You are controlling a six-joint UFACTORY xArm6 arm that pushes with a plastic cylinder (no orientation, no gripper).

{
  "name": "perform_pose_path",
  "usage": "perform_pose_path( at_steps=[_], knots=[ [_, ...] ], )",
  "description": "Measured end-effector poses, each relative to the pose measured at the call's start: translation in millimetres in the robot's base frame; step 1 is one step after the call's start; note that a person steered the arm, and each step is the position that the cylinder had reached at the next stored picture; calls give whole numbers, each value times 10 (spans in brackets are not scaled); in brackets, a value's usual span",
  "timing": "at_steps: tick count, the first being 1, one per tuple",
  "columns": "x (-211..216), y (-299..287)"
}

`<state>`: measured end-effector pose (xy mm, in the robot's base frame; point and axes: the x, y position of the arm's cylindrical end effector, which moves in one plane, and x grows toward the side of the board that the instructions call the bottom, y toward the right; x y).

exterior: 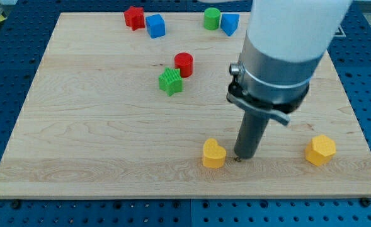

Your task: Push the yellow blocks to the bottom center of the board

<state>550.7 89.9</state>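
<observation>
A yellow heart-shaped block (213,153) lies near the view's bottom, a little right of the middle. A yellow hexagonal block (320,150) lies near the bottom right. My tip (239,158) rests on the board just right of the yellow heart block, a small gap between them, and far left of the yellow hexagon. The arm's pale body rises above it toward the view's top right.
A red cylinder (184,64) and green star block (171,81) sit mid-board. At the top edge are a red star block (134,17), blue cube (155,26), green cylinder (211,18) and a blue block (229,23). The wooden board (78,126) is edged by blue perforated table.
</observation>
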Motion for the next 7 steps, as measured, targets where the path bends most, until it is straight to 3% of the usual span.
perform_pose_path(
  at_steps=[7],
  knots=[
    [-762, 1288]
  ],
)
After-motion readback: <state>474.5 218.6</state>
